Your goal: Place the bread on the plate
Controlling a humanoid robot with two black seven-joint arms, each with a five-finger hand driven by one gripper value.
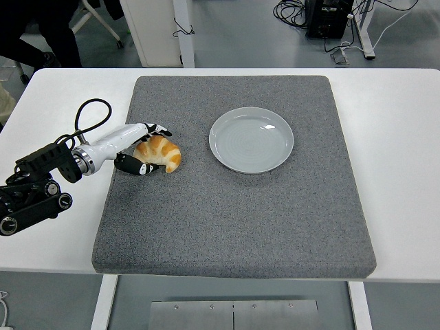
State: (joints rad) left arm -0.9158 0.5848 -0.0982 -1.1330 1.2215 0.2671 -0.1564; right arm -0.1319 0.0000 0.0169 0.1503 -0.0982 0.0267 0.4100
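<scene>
The bread, a golden croissant (162,152), lies on the grey mat (234,206) near its left edge. My left hand (155,148) reaches in from the left and closes around it. The fingers (159,128) lie along its far side and the thumb (135,166) presses its near side. The croissant still rests on the mat. The round grey plate (251,139) sits empty on the mat, about a hand's width to the right of the croissant. My right arm is out of view.
The mat covers most of the white table (399,137). A black cable loop (93,113) arcs above my left forearm. Chair legs and a person's dark legs show at the top left beyond the table.
</scene>
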